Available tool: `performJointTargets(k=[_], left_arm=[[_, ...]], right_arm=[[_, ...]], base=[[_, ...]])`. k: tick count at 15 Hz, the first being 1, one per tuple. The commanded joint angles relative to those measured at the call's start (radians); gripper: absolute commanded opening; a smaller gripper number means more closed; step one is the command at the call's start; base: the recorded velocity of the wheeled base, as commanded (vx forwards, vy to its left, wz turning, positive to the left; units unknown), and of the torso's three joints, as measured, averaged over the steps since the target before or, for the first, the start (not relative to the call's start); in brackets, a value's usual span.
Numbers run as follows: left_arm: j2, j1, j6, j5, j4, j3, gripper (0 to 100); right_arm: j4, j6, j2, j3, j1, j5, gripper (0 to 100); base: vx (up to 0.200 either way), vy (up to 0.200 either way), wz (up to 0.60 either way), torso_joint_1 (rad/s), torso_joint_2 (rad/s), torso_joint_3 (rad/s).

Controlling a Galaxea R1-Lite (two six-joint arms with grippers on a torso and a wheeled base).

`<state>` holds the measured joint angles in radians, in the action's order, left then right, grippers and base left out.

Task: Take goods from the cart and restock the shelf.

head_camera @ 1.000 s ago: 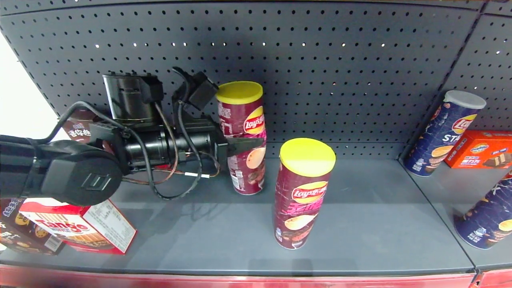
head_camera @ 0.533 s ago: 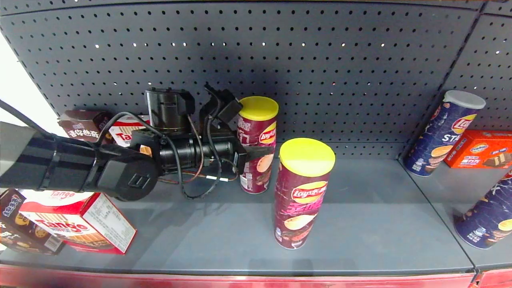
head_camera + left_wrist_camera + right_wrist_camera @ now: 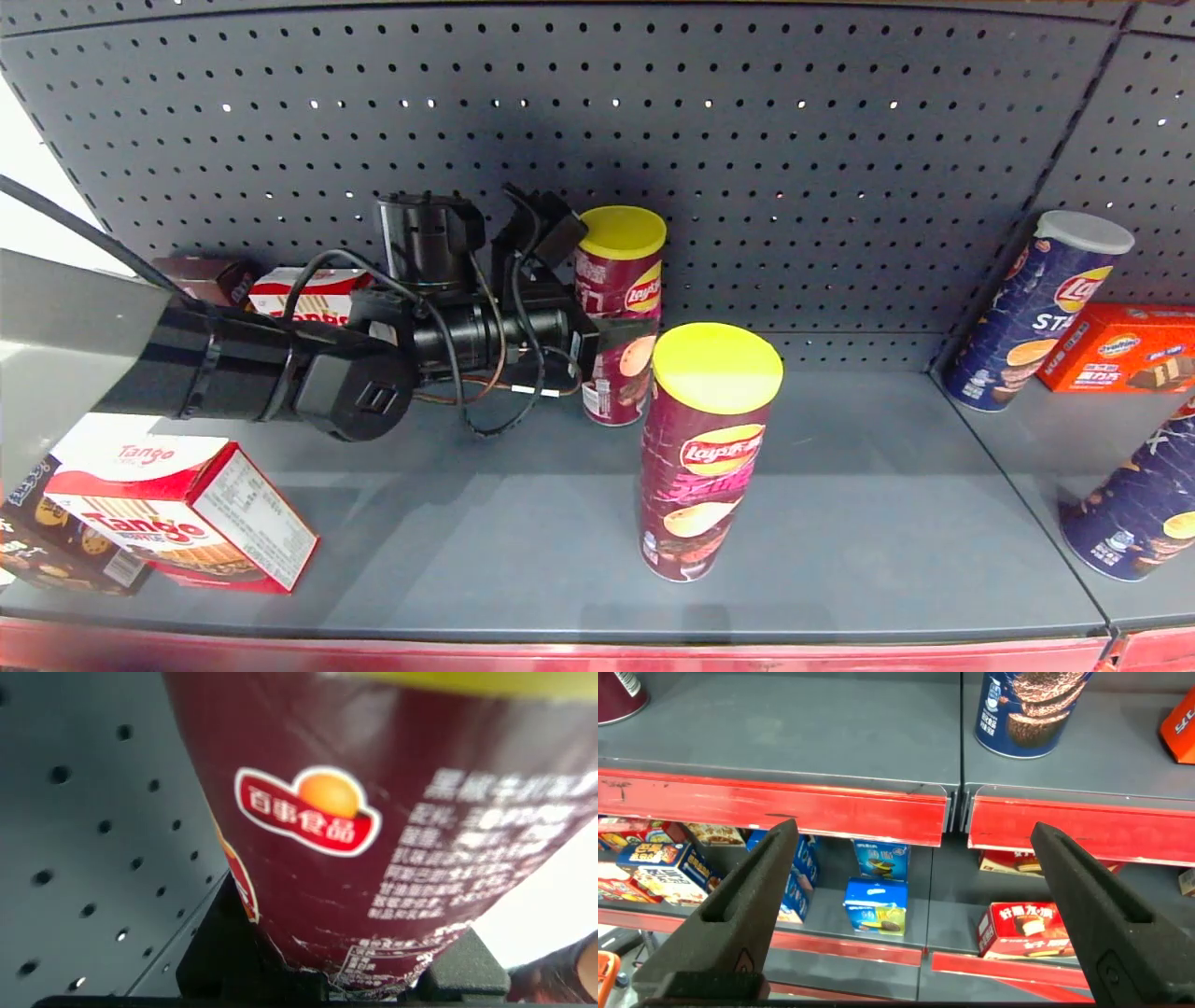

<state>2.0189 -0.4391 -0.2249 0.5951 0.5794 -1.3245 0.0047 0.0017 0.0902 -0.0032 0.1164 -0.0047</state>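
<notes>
left gripper (image 3: 627, 343): at mid-frame in the head view, its fingers clamped on the sides of the held can, arm coming in from the left edge.
right gripper (image 3: 915, 833): its two dark fingers spread wide with nothing between them, facing the red shelf edge (image 3: 775, 798).
pegboard (image 3: 794, 140): dark perforated back wall across the upper half of the head view.
shelf (image 3: 467, 532): grey board filling the lower half.
front can (image 3: 707, 448): maroon with a yellow lid, upright at centre, nearer the shelf's front.
held can (image 3: 621, 280): same maroon and yellow, upright, just left of and behind the front can, close to the pegboard; whether its base touches the shelf cannot be told. Its label (image 3: 374, 840) sits close before the left wrist camera.
blue cans (image 3: 1036, 308): at the right edge, one leaning against the back, another (image 3: 1134, 513) lower right.
wafer box (image 3: 177, 509): red and white, lower left.
orange box (image 3: 1120, 345): far right, beside the leaning blue can.
</notes>
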Motion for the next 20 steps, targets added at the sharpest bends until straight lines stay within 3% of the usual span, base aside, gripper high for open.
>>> performJointTargets(k=[1, 4, 10, 14, 15, 20], left_arm=[[0.015, -0.009, 0.004, 0.000, 0.008, -0.002, 0], [0.020, -0.013, 0.033, 0.000, 0.025, 0.001, 0], [0.032, -0.015, 0.033, -0.008, 0.059, 0.018, 0], [0.034, -0.016, 0.033, -0.017, 0.145, 0.110, 0], [0.034, -0.015, 0.032, -0.021, 0.168, 0.133, 100], [0.014, -0.015, 0.033, -0.084, 0.192, 0.137, 100]], right_arm=[[0.000, 0.000, 0.002, 0.000, 0.000, 0.000, 100], [0.000, 0.000, 0.002, 0.000, 0.000, 0.000, 100], [0.000, 0.000, 0.002, 0.000, 0.000, 0.000, 100], [0.000, 0.000, 0.000, 0.000, 0.000, 0.000, 100], [0.000, 0.000, 0.002, 0.000, 0.000, 0.000, 100], [0.000, 0.000, 0.002, 0.000, 0.000, 0.000, 100]], base=[[0.000, 0.000, 0.00, 0.000, 0.00, 0.000], [0.000, 0.000, 0.00, 0.000, 0.00, 0.000], [0.000, 0.000, 0.00, 0.000, 0.00, 0.000], [0.000, 0.000, 0.00, 0.000, 0.00, 0.000], [0.000, 0.000, 0.00, 0.000, 0.00, 0.000], [0.000, 0.000, 0.00, 0.000, 0.00, 0.000]])
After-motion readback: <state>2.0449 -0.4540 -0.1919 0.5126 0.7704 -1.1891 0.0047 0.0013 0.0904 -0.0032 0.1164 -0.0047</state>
